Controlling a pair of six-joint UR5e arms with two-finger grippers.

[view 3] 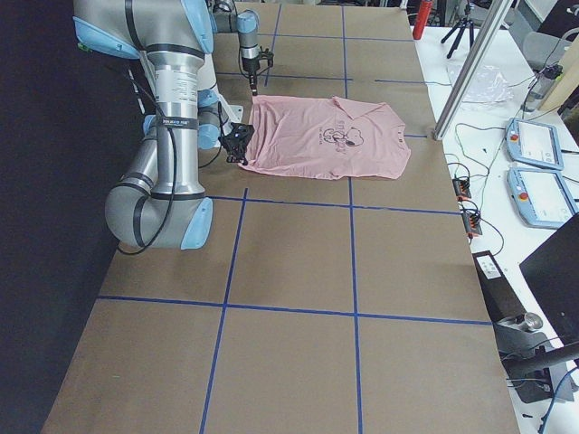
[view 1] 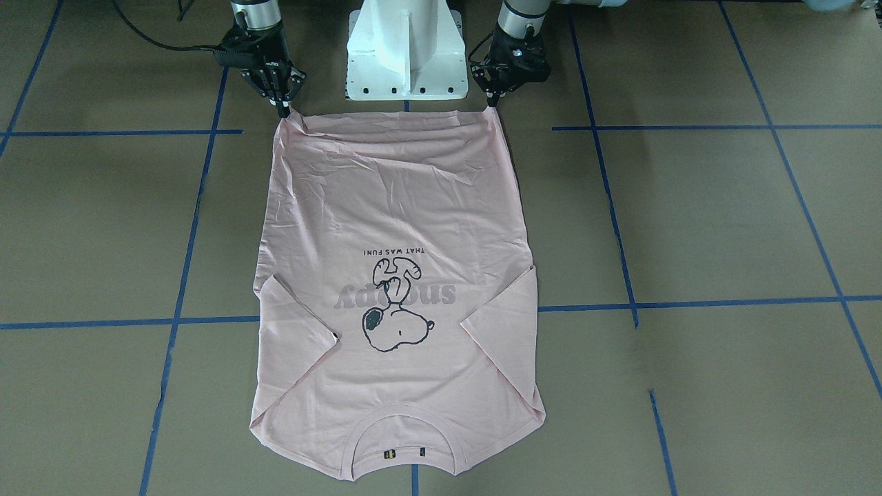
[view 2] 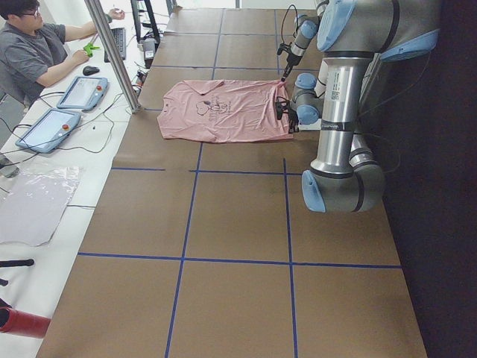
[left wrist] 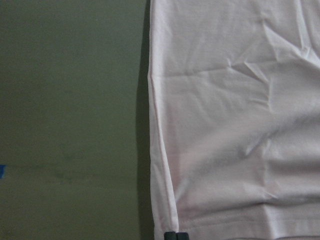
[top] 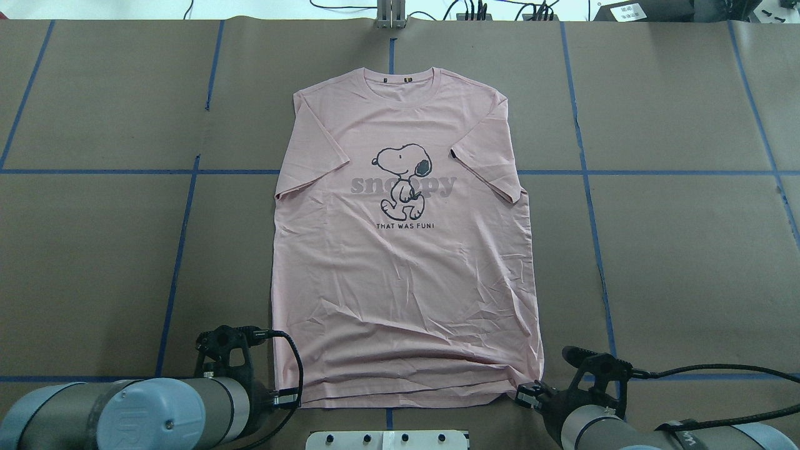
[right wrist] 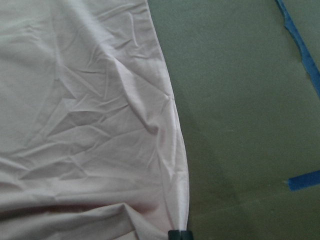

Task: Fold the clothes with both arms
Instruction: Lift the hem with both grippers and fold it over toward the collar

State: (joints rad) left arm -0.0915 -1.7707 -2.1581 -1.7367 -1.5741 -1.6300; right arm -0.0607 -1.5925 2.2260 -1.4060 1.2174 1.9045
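Left gripper (view 1: 493,103): clamped on the shirt's hem corner on its own side, tips pointing down. The wrist view shows the pads pinched together on the cloth.
Right gripper (view 1: 282,110): closed the same way on the other hem corner.
Shirt (view 1: 396,207): lies flat in the middle of the table (view 1: 689,207), print (top: 403,181) up.
Hem (top: 406,394): at the robot's edge, just in front of the base (view 1: 406,55), with ripples running between the two grips.
Neck (top: 400,84): toward the operators' edge.
Sleeves (top: 312,156): lie slanted in against the body, which keeps the outline narrow for folding.
Why held so: with a corner in each gripper, the hem can come up as one straight edge.
Step, I'd say: both grips are made and the lift is not begun, as nearly all the cloth lies on the table.
Next move, likely: carry the hem up and over toward the neck, with both arms level and in pace.
Risk: thin cloth may slip from a pinch, or only one layer may be caught. Uneven travel would skew the fold.
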